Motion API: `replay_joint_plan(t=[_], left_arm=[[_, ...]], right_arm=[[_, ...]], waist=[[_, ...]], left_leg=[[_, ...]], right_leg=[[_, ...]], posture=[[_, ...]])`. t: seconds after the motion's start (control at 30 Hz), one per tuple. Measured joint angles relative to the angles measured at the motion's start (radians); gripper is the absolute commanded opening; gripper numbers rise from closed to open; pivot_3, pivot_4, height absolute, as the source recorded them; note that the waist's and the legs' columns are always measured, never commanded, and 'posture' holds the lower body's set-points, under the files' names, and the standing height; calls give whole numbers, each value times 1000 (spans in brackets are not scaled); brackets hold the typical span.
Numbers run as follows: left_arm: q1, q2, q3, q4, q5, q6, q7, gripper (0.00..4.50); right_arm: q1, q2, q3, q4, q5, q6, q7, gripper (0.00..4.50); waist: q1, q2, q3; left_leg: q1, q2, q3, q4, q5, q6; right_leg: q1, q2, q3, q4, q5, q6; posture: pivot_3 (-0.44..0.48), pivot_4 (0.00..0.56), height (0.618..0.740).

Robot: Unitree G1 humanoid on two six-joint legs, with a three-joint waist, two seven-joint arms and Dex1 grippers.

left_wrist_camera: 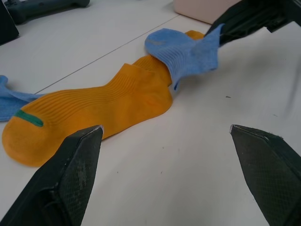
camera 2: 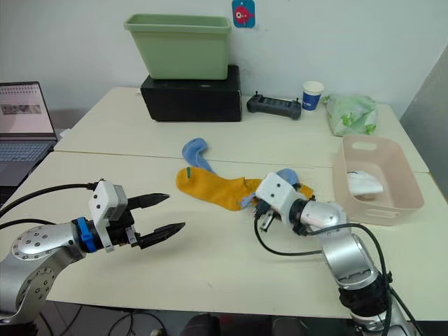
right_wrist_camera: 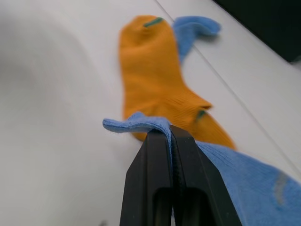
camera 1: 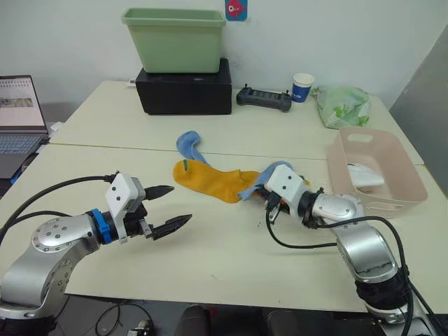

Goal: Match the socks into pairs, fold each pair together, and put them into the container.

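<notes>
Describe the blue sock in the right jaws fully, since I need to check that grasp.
The light blue sock is a soft, ribbed knit ankle sock. The right gripper has its jaws shut on the sock's edge, so a small flap sticks out past them. The sock is lifted and draped over one end of the mustard-yellow sock on the table, touching it. A second light blue sock lies apart, by the yellow sock's far end.

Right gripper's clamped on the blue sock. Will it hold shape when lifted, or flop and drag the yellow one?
Likely floppy: the blue sock already droops from the right gripper, shut on its edge. Probably light, since that thin pinch carries it. It lies over a mustard-yellow sock, so lifting may tug that one.
</notes>
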Motion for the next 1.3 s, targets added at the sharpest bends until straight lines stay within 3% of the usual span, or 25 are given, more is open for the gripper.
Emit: replay_joint_plan(t=[0.27, 0.43, 0.6, 0.83, 1.2, 1.3], left_arm=[[25, 6, 20, -19, -5, 25, -2, 4500], [36, 11, 22, -22, -6, 29, -7, 4500], [85, 17, 41, -26, -6, 34, -27, 4500], [90, 21, 81, -25, -7, 47, -37, 4500], [46, 57, 108, 26, -7, 64, -56, 4500], [20, 59, 108, 46, -7, 65, -65, 4500]], right_arm=[[128, -137, 67, -29, 47, -113, 41, 25], [151, -143, 88, -28, 50, -165, 26, 25], [112, -35, 83, -5, 135, -87, 5, 25], [41, 29, 64, -5, 221, 30, -28, 25], [-15, 157, 49, -5, 349, 189, -134, 25], [-49, 239, -8, -5, 413, 255, -171, 25]], waist=[[3, 0, 0], [0, 0, 0], [-9, 0, 0], [-12, -1, 0], [-18, 0, 0], [-19, 0, 0]], left_leg=[[0, 0, 1, 0, 0, 0], [0, 0, 0, 0, 0, 0], [0, 0, 0, 0, 0, 0], [0, 0, 0, 0, 0, 0], [0, 0, -1, -1, 0, 0], [0, 0, -1, -1, 0, 0]], right_leg=[[0, -1, 0, -1, -2, 4], [0, 0, 0, 0, -2, 4], [0, 0, 0, 0, -2, 4], [0, 0, 0, 0, -2, 4], [-1, 0, 0, 0, -2, 4], [-1, 0, 0, 0, -2, 4]], posture=[[0, 150, 719], [0, 150, 719], [0, 150, 719], [0, 150, 719], [0, 150, 719], [0, 150, 719]])
